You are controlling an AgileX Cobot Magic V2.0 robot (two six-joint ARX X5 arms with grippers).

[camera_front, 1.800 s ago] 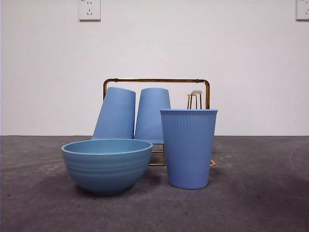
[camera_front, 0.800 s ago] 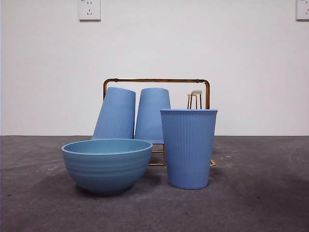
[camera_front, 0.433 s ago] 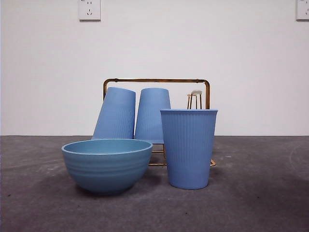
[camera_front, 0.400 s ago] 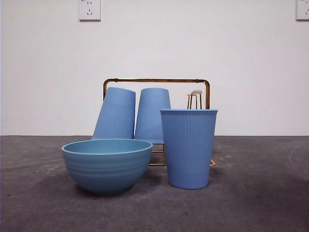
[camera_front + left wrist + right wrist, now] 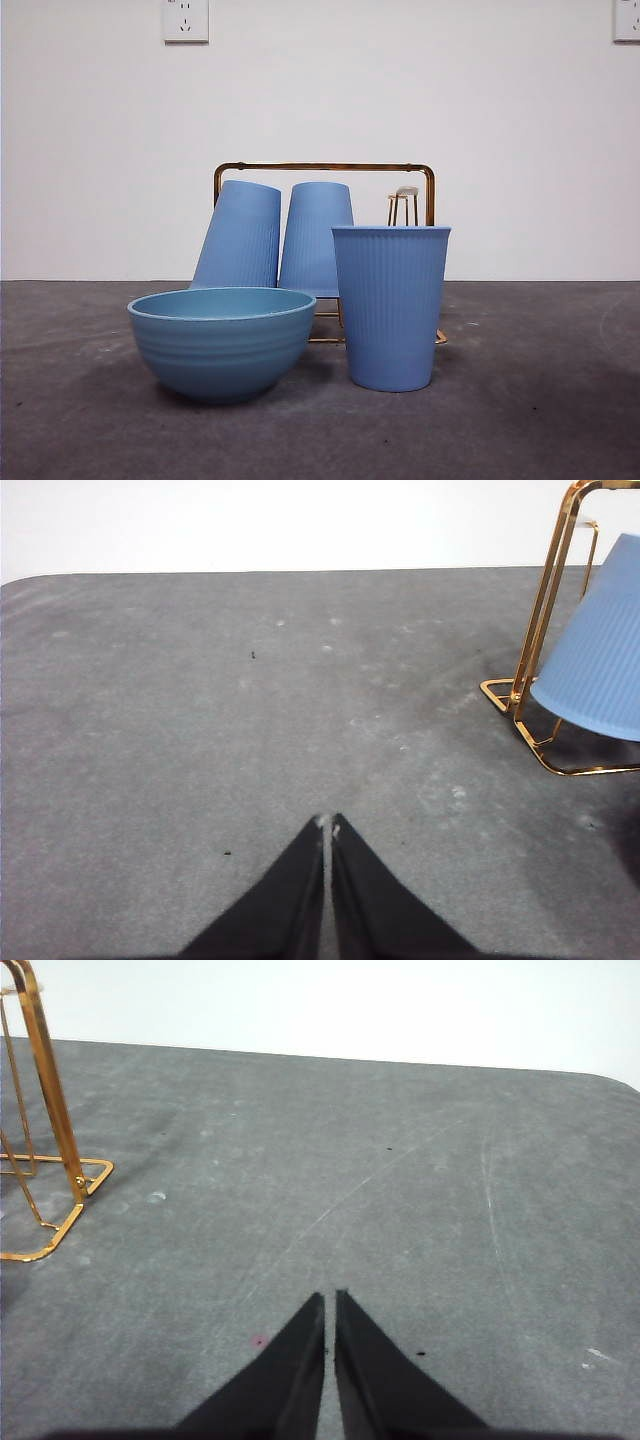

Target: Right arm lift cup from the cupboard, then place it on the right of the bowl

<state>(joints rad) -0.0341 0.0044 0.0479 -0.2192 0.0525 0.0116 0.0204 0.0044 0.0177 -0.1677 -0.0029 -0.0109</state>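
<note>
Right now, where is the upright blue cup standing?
In the front view, the upright cup stands on the table just right of the bowl, in front of the gold rack.

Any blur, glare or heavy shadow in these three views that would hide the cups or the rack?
Front view: sharp, evenly lit, only soft shadows under the bowl and upright cup. Left wrist view: the rack glints slightly, and the tilted cup is cut by the frame edge. Right wrist view: clear; the gripper slightly soft.
</note>
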